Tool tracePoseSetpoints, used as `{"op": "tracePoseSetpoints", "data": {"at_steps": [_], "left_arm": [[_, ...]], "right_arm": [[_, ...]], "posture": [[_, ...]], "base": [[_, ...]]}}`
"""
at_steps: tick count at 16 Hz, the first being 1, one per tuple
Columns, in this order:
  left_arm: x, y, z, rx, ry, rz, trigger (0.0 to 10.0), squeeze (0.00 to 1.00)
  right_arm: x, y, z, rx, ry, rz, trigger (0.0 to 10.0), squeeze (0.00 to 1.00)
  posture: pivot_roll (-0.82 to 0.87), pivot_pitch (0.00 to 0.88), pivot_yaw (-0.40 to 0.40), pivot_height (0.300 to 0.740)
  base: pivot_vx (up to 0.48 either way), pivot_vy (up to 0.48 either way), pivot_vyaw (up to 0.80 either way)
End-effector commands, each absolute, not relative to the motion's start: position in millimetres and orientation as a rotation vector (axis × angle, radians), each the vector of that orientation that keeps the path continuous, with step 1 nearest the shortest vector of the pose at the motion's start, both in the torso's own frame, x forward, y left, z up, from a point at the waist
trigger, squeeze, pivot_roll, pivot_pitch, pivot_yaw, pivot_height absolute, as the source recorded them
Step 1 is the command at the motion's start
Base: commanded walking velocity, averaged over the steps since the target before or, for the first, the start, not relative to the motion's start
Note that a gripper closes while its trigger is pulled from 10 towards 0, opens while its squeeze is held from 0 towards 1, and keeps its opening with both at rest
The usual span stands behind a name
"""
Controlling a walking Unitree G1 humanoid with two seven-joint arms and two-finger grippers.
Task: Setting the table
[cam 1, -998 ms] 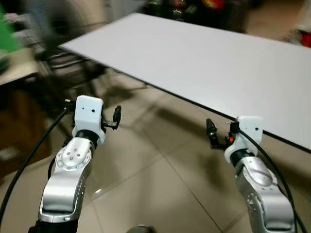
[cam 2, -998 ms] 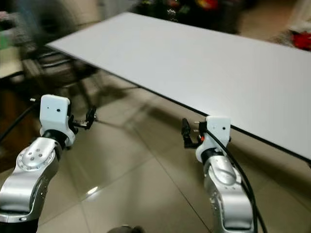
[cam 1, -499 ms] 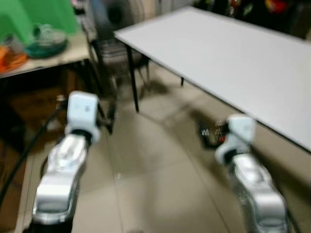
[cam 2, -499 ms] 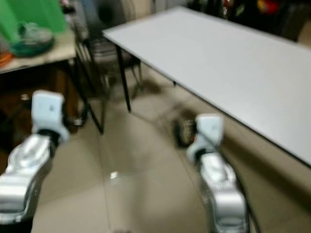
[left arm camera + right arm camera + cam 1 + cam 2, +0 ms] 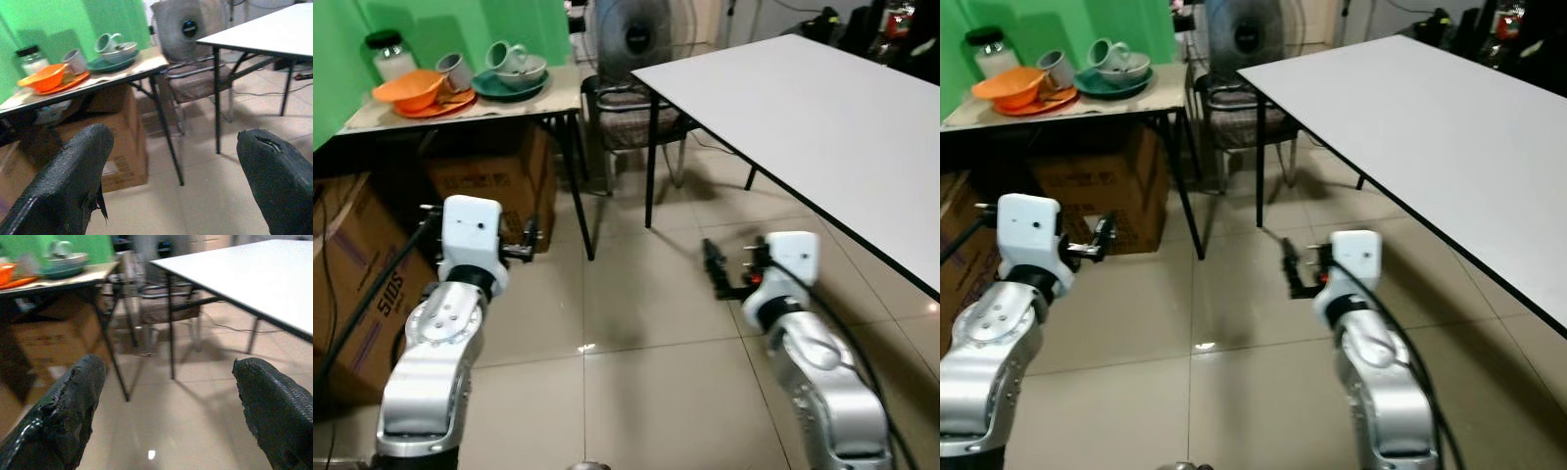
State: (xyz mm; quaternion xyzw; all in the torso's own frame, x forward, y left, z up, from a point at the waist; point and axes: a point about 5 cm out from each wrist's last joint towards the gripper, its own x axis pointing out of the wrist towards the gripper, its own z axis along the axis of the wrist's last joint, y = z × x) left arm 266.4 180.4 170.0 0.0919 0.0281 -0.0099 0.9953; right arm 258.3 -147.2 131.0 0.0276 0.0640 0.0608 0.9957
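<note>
Both arms are raised over the tiled floor (image 5: 636, 323). The left gripper (image 5: 171, 176) is held out toward the side table (image 5: 548, 98), its 2 fingers (image 5: 68, 181) spread wide with nothing between them. The right gripper (image 5: 166, 411) is spread just as wide and empty, out over the floor just beside the white table (image 5: 822, 108).

The dishes sit on the side table against the green wall (image 5: 440, 24): an orange bowl (image 5: 408, 88) on an orange plate (image 5: 435, 104), a grey mug (image 5: 456, 70) upright beside it, a teal plate (image 5: 514, 86) carrying a bowl (image 5: 527, 69) and a pale cup (image 5: 504, 55), and a jar (image 5: 389, 54) with a dark lid at the back. Both grippers are well apart from them.

Cardboard boxes (image 5: 499, 181) sit under the side table. A chair (image 5: 631, 103) with a fan (image 5: 633, 27) behind it stands between the 2 tables.
</note>
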Motion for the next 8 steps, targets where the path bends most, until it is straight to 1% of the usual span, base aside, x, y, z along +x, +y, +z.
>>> {"op": "tracePoseSetpoints", "data": {"at_steps": [1, 3, 5, 8], "left_arm": [[264.0, 182.1, 171.6, 0.185, 0.053, -0.019, 10.0, 0.05], [262.7, 183.3, 170.8, 0.188, 0.055, -0.018, 10.0, 0.09], [260.2, 187.3, 170.2, 0.195, 0.061, -0.005, 10.0, 0.09], [257.5, 190.4, 170.5, 0.2, 0.064, 0.004, 10.0, 0.08]], "right_arm": [[258.6, -148.7, 131.5, 0.056, 0.118, 0.108, 10.0, 0.0], [256.9, -151.5, 130.0, 0.048, 0.12, 0.096, 10.0, 0.0], [254.4, -152.7, 127.4, 0.016, 0.13, 0.108, 10.0, 0.0], [254.1, -146.8, 128.2, 0.006, 0.127, 0.136, 10.0, 0.0]], "posture": [[-0.06, 0.004, 0.066, 0.74], [-0.06, 0.01, 0.064, 0.74], [-0.05, 0.017, 0.061, 0.74], [-0.05, 0.027, 0.059, 0.74]], "base": [[0.285, 0.0, 0.0], [0.3, 0.0, 0.0], [0.302, 0.0, 0.0], [0.305, 0.0, 0.75]]}}
